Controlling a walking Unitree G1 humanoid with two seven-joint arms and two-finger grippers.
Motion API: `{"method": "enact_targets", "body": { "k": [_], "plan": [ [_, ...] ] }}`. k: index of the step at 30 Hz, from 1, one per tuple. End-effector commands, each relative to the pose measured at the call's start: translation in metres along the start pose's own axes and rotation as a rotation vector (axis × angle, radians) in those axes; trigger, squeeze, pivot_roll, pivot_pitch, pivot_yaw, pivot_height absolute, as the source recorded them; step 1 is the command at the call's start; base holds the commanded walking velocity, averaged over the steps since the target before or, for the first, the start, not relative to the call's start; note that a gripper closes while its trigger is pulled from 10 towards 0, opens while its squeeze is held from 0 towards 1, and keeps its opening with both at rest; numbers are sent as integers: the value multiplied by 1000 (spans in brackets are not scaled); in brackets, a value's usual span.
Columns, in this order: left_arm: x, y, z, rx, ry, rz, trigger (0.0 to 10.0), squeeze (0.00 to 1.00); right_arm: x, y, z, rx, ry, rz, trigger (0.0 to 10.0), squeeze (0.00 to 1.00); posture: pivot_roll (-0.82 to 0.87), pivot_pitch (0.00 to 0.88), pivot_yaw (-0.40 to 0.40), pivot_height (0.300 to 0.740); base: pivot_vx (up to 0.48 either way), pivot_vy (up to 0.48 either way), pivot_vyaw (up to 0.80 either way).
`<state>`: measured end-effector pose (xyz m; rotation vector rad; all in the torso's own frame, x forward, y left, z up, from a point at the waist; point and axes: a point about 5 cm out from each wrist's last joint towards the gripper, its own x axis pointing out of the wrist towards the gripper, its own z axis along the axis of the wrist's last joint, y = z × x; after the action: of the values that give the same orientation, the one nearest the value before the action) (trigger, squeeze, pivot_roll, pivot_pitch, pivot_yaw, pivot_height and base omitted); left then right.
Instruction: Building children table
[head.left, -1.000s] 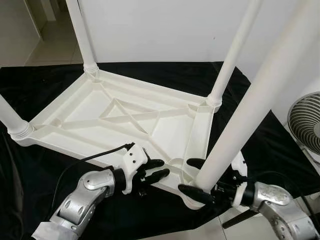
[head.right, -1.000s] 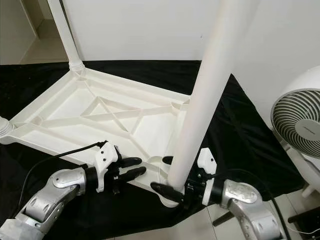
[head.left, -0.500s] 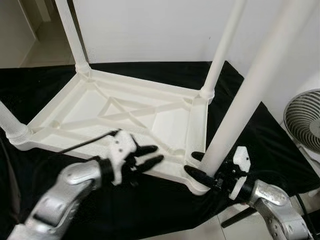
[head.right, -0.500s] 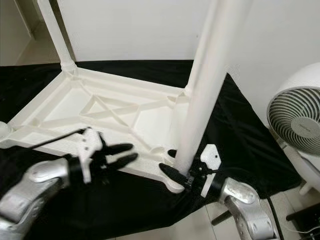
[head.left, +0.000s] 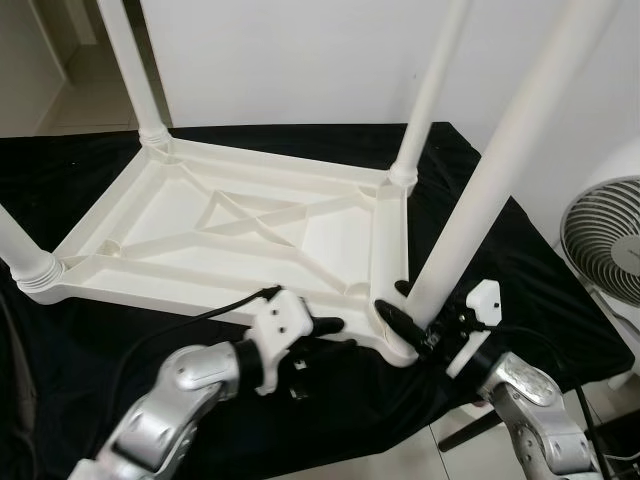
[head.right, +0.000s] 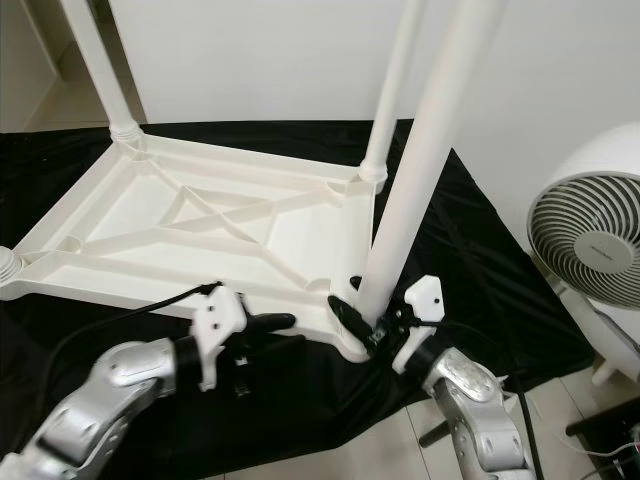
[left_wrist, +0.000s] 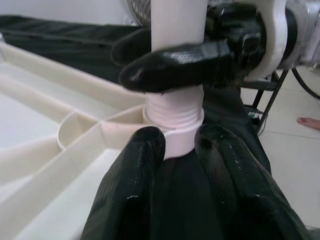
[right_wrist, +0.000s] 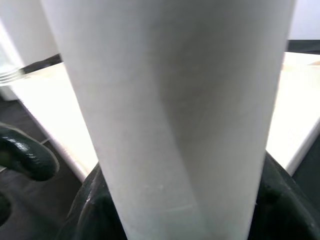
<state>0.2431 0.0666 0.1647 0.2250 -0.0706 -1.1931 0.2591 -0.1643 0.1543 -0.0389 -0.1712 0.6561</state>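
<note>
black cloth (head.left: 90, 350), leg (head.left: 470, 215) within right claw (head.left: 405, 315)

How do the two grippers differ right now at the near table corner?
The right gripper is clamped around the base of the near leg, a finger on either side; the left gripper holds nothing. The right gripper sits at the leg's threaded socket; the left gripper hangs beside the tabletop's near edge, over the black cloth, pointing at that socket. Both have black fingers.

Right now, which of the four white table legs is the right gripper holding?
The near right leg, closest to the fan. The right gripper clasps it just above its threaded base; the other three stand untouched.
</note>
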Motion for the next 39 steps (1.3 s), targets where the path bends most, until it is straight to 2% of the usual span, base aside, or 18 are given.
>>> {"method": "enact_targets", "body": {
  "k": [1,2,4,5,8,10,14,15,23,24,25,27,28,32,34,36,37,39],
  "plan": [
    [3,15,-4,9,21,248,10000,0,0,-6,-4,13,16,-80,0,0,-42,137,-11,740,0,0,0],
    [6,21,-5,-3,22,311,10000,0,2,-5,-4,19,9,-95,0,0,-43,133,-8,740,0,0,0],
    [6,21,-5,-3,22,311,10000,0,2,-5,-4,19,9,-95,0,0,-43,133,-8,740,0,0,0],
    [8,25,-5,-28,22,362,10000,0,3,-4,-4,25,0,-112,0,0,-39,127,-2,740,0,0,0],
    [9,28,-6,-36,27,403,10000,0,3,-5,-5,25,-5,-135,0,0,-35,118,3,740,0,0,0],
    [4,34,-10,-43,36,462,10000,0,5,-6,-9,36,-5,-168,0,0,-9,92,16,740,0,0,0],
    [0,38,-16,-39,52,504,10000,0,8,-5,-13,32,-2,-188,0,0,3,73,23,740,0,0,0],
    [-2,39,-20,-70,50,500,10000,0,11,-6,-15,30,5,-204,0,0,7,48,28,740,0,0,0],
    [0,42,-23,-44,55,449,10000,0,24,-6,-22,9,37,-234,0,0,-1,31,30,740,0,0,0],
    [0,43,-23,-63,25,441,10000,0,27,-9,-24,-3,56,-267,0,0,-13,36,15,740,0,0,0],
    [0,43,-24,-94,7,431,10000,0,30,-10,-25,-3,57,-292,784,0,-17,39,11,740,0,0,0],
    [0,43,-25,-118,-5,426,10000,0,33,-10,-25,-1,55,-309,784,0,-17,39,11,740,0,0,0],
    [0,44,-27,-104,8,427,10000,0,35,-10,-25,5,53,-322,0,0,-25,39,10,740,0,0,0],
    [3,53,-23,-85,-1,469,10000,0,44,-1,-23,-7,10,-402,0,0,-24,41,9,740,0,0,0],
    [3,53,-23,-85,-1,469,10000,0,44,-1,-23,-7,10,-402,0,0,-24,41,9,740,0,0,0],
    [5,56,-20,-113,-23,483,10000,0,46,-1,-23,10,8,-503,0,0,-15,38,14,740,0,0,0],
    [5,56,-20,-113,-23,483,10000,0,46,-1,-23,10,8,-503,0,0,-15,38,14,740,0,0,0],
    [7,57,-17,-135,-45,506,10000,0,46,1,-26,-10,28,-596,0,0,-12,33,17,740,0,0,0]
  ]
}}
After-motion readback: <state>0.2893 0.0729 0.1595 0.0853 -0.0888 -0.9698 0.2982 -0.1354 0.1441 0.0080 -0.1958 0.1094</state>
